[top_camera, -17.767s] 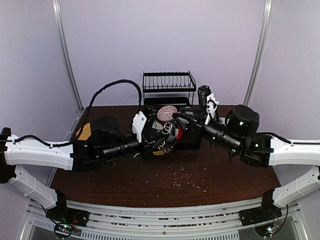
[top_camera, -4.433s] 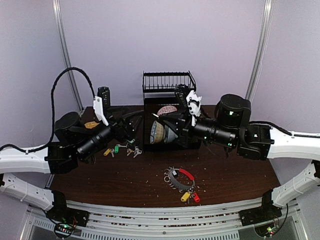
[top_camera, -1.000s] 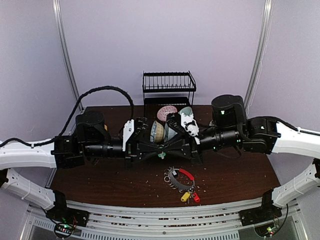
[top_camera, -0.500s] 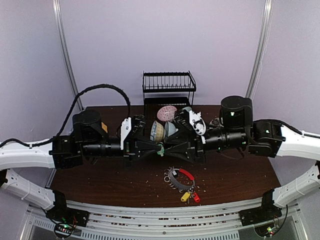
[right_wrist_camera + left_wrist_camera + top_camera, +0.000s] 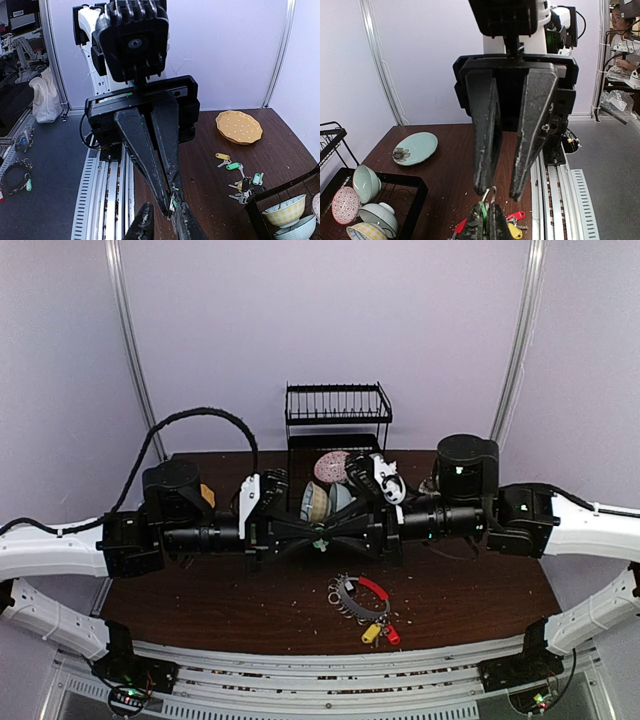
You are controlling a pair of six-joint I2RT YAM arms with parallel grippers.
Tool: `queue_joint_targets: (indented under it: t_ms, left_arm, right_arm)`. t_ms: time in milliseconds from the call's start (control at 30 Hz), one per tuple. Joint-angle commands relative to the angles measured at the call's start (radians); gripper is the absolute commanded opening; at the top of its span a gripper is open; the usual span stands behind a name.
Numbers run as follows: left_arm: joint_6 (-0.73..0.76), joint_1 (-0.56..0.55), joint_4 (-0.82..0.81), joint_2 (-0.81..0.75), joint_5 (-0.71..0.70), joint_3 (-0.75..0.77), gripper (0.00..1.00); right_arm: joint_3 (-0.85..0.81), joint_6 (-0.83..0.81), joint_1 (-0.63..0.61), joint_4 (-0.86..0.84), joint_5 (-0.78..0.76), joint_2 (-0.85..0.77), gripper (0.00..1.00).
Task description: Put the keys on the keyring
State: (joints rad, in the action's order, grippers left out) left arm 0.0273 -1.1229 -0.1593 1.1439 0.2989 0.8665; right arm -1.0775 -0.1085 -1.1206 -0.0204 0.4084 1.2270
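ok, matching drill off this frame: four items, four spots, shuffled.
Items: 1 keyring; 2 green-tagged key; 3 yellow plate; 4 bowls.
Spots: A in the black rack; B gripped by the left pincer; C lying unheld on the table, near side; D on the table near the loose keys.
Pairs: 1-C, 2-B, 3-D, 4-A.

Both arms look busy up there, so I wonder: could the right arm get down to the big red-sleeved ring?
Probably yes: the keyring lies uncovered on the table, nothing between it and the right hand, which stands open beside the green-tagged key pinched by the left hand.
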Motion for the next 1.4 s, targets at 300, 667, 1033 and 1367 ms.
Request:
queue_joint_targets:
  t_ms: [300, 667, 1033, 1367]
  left_arm:
    - [0.006, 0.003, -0.066, -0.020, 0.003, -0.013, 0.00]
    - [-0.078, 0.003, -0.034, 0.022, -0.163, -0.007, 0.58]
    - [-0.182, 0.003, 0.171, 0.256, -0.334, 0.086, 0.60]
    - [-0.083, 0.113, 0.512, 0.732, -0.043, 0.490, 0.60]
  right_arm:
    - [0.002, 0.021, 0.011, -0.027, 0.003, 0.004, 0.00]
    - [0.057, 0.140, 0.098, 0.051, -0.083, -0.038, 0.00]
    - [0.249, 0.353, 0.168, 0.242, -0.261, -0.150, 0.00]
    - [0.398, 0.471, 0.178, 0.226, -0.299, -0.217, 0.00]
